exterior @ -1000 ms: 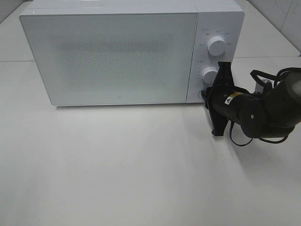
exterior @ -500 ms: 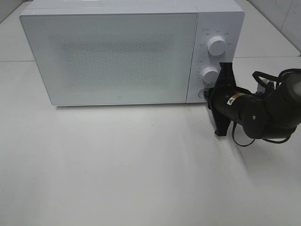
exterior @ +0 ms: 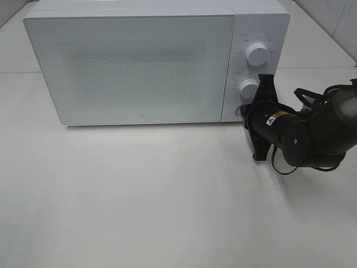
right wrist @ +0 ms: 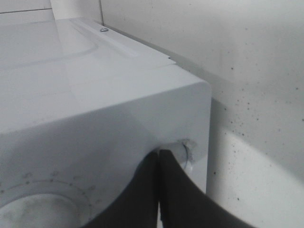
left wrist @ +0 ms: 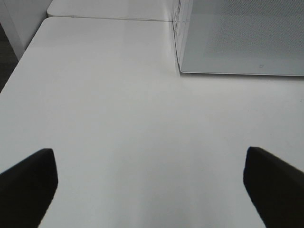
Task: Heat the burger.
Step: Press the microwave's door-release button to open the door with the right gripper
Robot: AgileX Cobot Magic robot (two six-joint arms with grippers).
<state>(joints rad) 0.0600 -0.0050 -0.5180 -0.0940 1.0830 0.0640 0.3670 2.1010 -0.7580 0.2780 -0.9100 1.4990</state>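
— What is the surface like, from the near edge outward?

— A plain white tabletop, matt and bare across its whole near half. At its near left side the left gripper hangs above it with its two dark fingers spread wide apart and nothing between them. Beyond the left edge a strip of dark floor shows.

— And further in?

— Toward the right edge the black right arm reaches in, cables looping round it. The right gripper has its fingers pressed together, holding nothing. The tips sit at the small round button in the lower right corner of the microwave's control panel. I cannot tell whether they press it.

— The microwave itself?

— A white microwave stands along the far part of the tabletop, its door shut and frosted with a dotted screen. Two white dials are stacked on the panel, the upper dial over the lower dial. A seam crosses the tabletop beside it. Behind is more of the white tabletop, flecked with dark specks.

— How does the burger look?

— No view shows the burger. Nothing can be made out through the door, so I cannot tell where it is.
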